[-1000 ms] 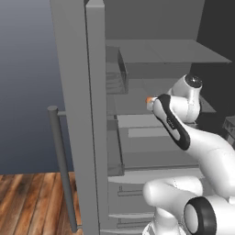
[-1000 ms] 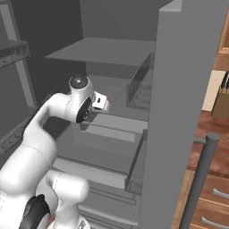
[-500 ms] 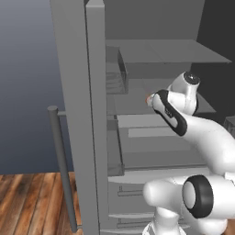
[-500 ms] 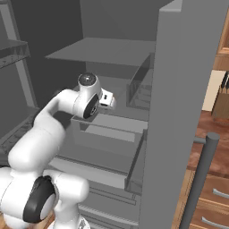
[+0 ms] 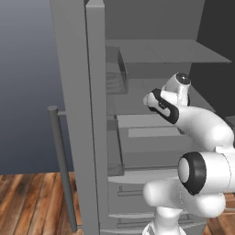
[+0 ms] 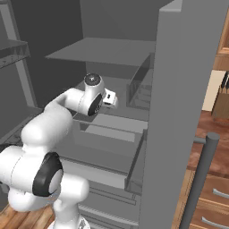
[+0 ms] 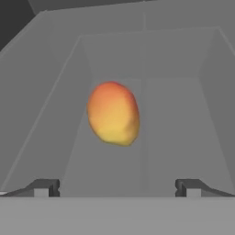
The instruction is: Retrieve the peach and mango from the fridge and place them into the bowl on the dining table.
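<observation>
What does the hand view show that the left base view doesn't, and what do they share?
The hand view looks straight at the mango, yellow-orange with a red blush, lying on a grey fridge surface. The two dark fingers stand wide apart below it, with the gripper open and not touching the fruit.

The left base view takes in the open fridge from outside: its door with a long bar handle, the shelves, the drawers below, the wooden floor, and the white arm reaching in.

Both show the grey inside of the fridge.
</observation>
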Controlling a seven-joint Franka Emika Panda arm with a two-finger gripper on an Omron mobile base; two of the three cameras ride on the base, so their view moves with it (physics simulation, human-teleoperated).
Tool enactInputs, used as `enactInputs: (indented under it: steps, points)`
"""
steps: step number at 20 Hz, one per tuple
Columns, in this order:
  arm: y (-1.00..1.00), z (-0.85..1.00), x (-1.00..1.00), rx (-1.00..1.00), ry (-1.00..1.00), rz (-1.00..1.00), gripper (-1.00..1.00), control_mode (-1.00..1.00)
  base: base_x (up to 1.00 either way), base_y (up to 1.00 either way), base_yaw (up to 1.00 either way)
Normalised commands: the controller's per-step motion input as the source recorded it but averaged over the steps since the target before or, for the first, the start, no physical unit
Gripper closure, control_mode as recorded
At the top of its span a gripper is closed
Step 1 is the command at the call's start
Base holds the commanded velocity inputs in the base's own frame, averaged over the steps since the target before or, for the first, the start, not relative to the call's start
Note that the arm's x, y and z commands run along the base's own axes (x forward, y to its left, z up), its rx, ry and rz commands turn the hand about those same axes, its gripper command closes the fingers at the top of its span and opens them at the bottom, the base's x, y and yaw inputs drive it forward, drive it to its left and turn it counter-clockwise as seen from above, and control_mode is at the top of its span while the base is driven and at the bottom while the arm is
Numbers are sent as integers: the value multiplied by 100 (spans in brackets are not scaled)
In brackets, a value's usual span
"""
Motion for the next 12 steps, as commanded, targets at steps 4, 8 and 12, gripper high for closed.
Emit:
enactInputs:
  steps: [4, 8, 12]
  points:
    - [0, -32, 47, 0, 0, 0, -100, -100, 0, 0, 0]
    - [0, -23, 54, 0, 0, 0, -100, -100, 0, 0, 0]
    - [0, -18, 54, 0, 0, 0, -100, -100, 0, 0, 0]
